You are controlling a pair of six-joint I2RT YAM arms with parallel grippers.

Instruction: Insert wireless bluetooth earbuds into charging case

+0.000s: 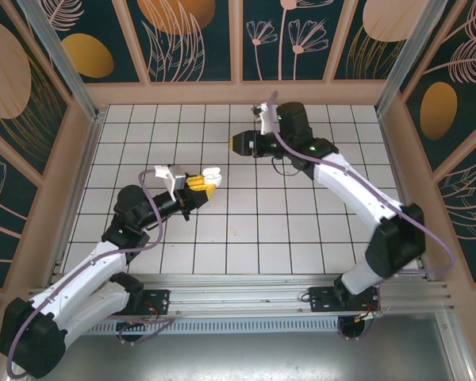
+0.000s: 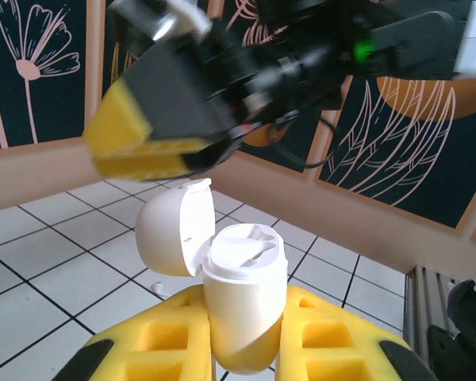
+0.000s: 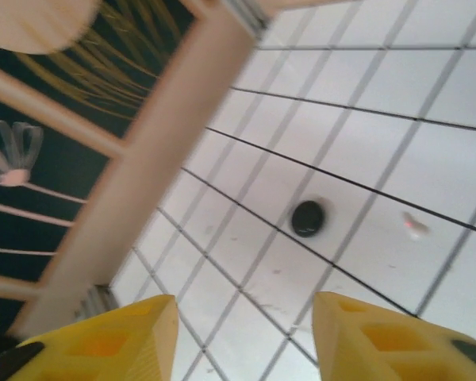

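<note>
my left gripper [image 2: 244, 341] is clamped on the white charging case [image 2: 243, 290], with its lid [image 2: 168, 228] swung open. my right gripper [image 3: 244, 337] has its fingers apart. in its wrist view i see one black object [image 3: 308, 218] lying on the tiled table [image 3: 428, 143] beyond the gap.

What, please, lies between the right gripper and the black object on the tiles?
Just bare white tile crossed by grid lines, as the right wrist view shows between the right gripper and the black object.
</note>
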